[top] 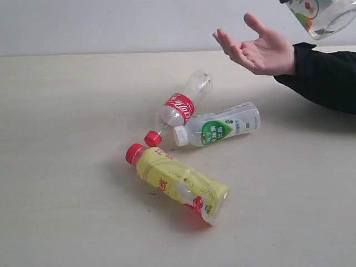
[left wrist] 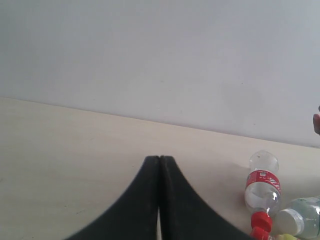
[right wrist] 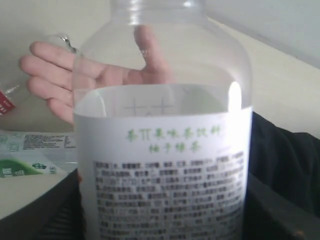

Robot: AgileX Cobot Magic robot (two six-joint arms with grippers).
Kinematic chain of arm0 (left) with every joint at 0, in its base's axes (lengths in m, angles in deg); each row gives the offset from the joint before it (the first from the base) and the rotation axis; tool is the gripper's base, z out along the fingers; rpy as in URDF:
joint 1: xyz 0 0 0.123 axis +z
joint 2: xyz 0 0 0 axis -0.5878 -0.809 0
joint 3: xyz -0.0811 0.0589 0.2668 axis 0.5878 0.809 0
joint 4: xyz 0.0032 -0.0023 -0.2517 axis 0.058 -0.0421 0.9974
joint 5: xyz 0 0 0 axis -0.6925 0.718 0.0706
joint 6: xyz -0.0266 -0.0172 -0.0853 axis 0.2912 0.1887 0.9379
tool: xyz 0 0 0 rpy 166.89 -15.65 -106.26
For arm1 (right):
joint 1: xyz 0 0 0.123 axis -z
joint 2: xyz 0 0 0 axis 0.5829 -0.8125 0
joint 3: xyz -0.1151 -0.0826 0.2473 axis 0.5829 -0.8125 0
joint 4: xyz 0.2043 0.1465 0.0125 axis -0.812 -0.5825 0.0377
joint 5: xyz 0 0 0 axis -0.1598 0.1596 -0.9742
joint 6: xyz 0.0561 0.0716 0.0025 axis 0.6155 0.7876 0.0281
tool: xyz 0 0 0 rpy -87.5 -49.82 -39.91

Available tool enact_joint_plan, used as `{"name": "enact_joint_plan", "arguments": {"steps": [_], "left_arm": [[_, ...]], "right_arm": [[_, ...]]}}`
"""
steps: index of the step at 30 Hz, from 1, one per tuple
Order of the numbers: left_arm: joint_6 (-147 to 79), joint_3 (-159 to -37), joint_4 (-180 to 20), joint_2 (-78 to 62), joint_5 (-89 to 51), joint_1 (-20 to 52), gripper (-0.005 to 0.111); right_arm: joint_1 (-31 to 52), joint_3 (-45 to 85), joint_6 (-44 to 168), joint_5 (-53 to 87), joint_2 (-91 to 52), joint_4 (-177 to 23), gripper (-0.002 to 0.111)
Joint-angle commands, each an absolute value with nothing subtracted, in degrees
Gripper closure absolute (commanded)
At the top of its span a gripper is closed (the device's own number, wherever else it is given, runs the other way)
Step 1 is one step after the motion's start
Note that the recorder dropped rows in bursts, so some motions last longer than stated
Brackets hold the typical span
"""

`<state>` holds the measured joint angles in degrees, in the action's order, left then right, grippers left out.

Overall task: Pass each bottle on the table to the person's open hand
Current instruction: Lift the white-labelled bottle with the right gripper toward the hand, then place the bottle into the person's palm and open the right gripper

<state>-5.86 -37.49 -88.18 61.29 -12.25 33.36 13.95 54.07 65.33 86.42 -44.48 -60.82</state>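
Where beige table (top: 67,194) meets grey wall (top: 111,25), left tool (left wrist: 159,159) pressed together, right tool (right wrist: 162,217) pinching bottle (right wrist: 165,105).

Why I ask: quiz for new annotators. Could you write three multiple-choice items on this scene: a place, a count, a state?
1. Against the hand, the floral bottle is: A in its palm; B under it, lying flat; C apart from it, aloft in the right pincer.
2. Bottles lying on the table: A two; B three; C four.
3. The left pincer is: A shut, empty; B wide open; C shut on a cap.
Key: C, the right wrist view shows it gripped, hand behind; B, red-label, green-label and yellow lie there; A, its tips meet with nothing between.
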Motion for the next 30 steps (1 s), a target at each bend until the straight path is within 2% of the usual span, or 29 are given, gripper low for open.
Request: {"name": "enact_joint_plan", "arguments": {"steps": [1, 14, 23, 30], "left_arm": [[-5.9, -37.5, -88.4, 61.6, -12.9, 33.2, 0.107], [-5.9, -37.5, -88.4, 61.6, -12.9, 33.2, 0.107], [-5.9, -37.5, -88.4, 61.6, -12.9, 33.2, 0.107], [-5.9, -37.5, -88.4, 61.6, -12.9, 33.2, 0.107]], "right_arm": [[17.7, 54.8, 64.4, 86.7, -47.8, -62.2, 0.108], [19.4, 55.7, 62.0, 77.0, -66.0, -69.9, 0.108], [19.4, 61.8, 62.0, 80.9, -66.6, -74.4, 0.108], [19.4, 62.0, 63.2, 80.2, -67.8, -76.8, 0.108]]}}
